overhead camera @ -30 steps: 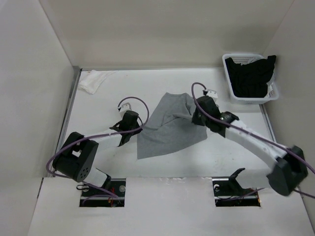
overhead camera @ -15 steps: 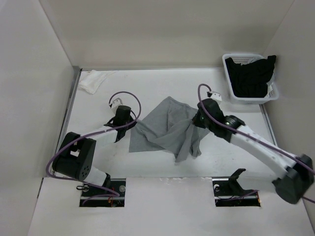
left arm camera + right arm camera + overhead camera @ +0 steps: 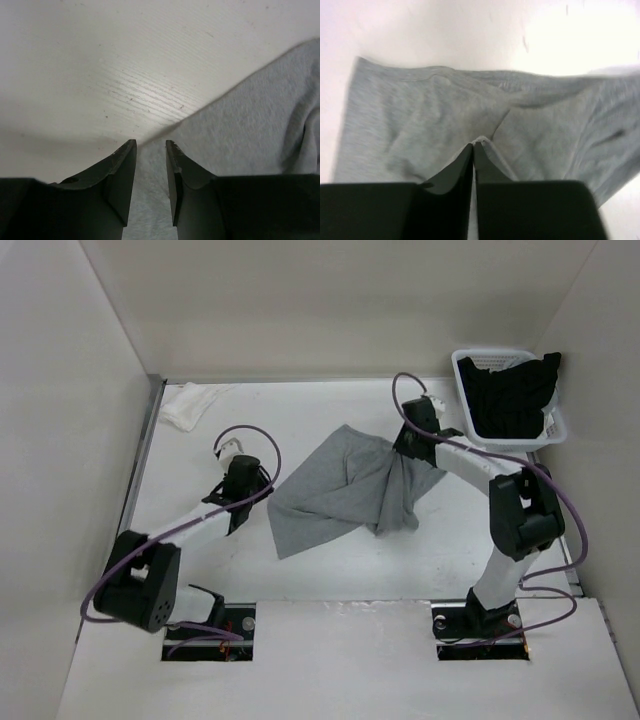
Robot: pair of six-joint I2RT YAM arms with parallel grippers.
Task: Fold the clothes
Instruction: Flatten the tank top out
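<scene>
At desk centre: grey tank top (image 3: 340,490), soft heather knit, lying as a rumpled, slanted patch on the white desk (image 3: 450,540); not folded flat.
Tank top, left part: broad, fairly smooth panel, with one corner pointing toward the near left.
Tank top, right part: doubled over itself in a loose fold with deep creases.
Tank top, far-right edge: drawn into a peak at the right gripper (image 3: 473,144).
Right gripper: dark fingers pressed almost together, with a thin ridge of grey knit pinched at the tips. Creases in the fabric radiate from that spot. A hemmed band runs across the fabric just beyond the tips.
Left gripper (image 3: 150,145): fingers parted with a clear gap, nothing clamped. Grey fabric lies under and between the tips. In the left wrist view its straight edge runs off to the upper right.
Left fingers (image 3: 122,175): dark, flat-faced, with angled inner surfaces.
Desk surface: matte white, with fine parallel streaks and small specks in the left wrist view.
Far-right corner: white plastic basket (image 3: 463,390) with latticed walls. A black garment (image 3: 515,395) is bunched inside and draped over the rim.
Far-left corner: small white cloth (image 3: 185,405), crumpled against the side wall.
Cabling: purple cables (image 3: 268,445) loop off both wrists.
</scene>
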